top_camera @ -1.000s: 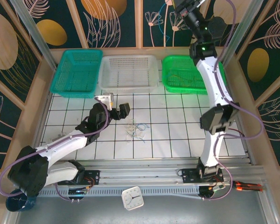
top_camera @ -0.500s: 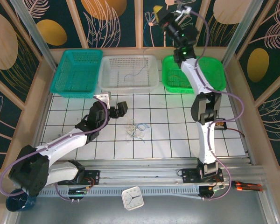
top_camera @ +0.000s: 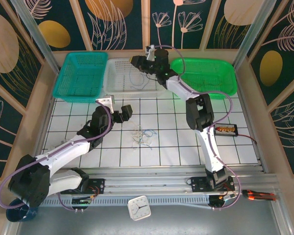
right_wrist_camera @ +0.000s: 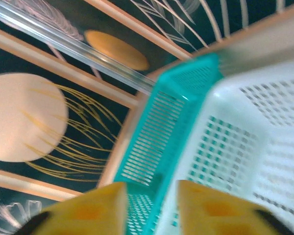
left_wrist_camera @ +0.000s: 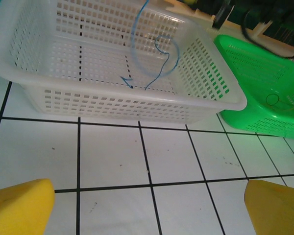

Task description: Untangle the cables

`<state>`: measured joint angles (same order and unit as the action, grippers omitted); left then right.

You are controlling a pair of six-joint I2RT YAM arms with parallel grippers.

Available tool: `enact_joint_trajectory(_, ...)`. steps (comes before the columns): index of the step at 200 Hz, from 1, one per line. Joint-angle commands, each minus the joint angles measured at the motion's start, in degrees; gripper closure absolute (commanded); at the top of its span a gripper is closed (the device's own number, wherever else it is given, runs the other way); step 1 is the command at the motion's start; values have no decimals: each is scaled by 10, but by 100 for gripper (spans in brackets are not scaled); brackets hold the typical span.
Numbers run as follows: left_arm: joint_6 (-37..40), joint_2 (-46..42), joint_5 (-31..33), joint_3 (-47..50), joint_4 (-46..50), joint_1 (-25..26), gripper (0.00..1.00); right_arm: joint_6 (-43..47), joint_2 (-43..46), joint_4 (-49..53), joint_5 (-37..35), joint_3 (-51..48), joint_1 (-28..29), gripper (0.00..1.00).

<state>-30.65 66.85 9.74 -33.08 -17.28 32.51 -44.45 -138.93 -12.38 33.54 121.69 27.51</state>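
A small knot of thin cables (top_camera: 142,135), blue and whitish, lies on the tiled table. My left gripper (top_camera: 121,115) hovers just left of it, open, its yellow fingertips (left_wrist_camera: 19,205) wide apart over bare tiles with nothing between them (left_wrist_camera: 149,210). One blue cable (top_camera: 133,78) loops up inside the white basket (top_camera: 112,87); in the left wrist view the blue cable (left_wrist_camera: 154,54) rises past the far wall of the white basket (left_wrist_camera: 112,105). My right gripper (top_camera: 139,61) hangs over that basket's back edge. Its yellow fingers stand apart and empty (right_wrist_camera: 152,210).
A teal basket (top_camera: 81,76) stands at the back left and a green basket (top_camera: 206,78) at the back right. A small dark board (top_camera: 227,129) lies on the tiles at the right. A white clock (top_camera: 138,208) sits by the near rail.
My right arm swung left and down from above the green basket to the white basket, and its jaws opened. The blue cable now lies in the white basket. The left arm barely moved.
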Motion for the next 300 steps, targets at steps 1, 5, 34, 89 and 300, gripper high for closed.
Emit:
enact_joint_trajectory(1, -16, -20, 9, -8, 6, -4, 1, 128, 11, 104, -49, 27, -8, 42)
enact_joint_trajectory(5, -18, -22, 8, -8, 6, -4, 1, 135, 16, 108, -53, 27, -8, 39)
enact_joint_trajectory(34, -26, -31, 4, -11, 8, -6, 1, 168, 58, 139, -77, 27, -8, 27)
enact_joint_trajectory(89, -44, -41, -7, -20, 25, -6, 1, 189, 170, 145, -88, -59, -6, 28)
enact_joint_trajectory(300, -118, -66, -89, 53, 28, -88, 1, 400, 373, 151, -218, -562, 195, 35)
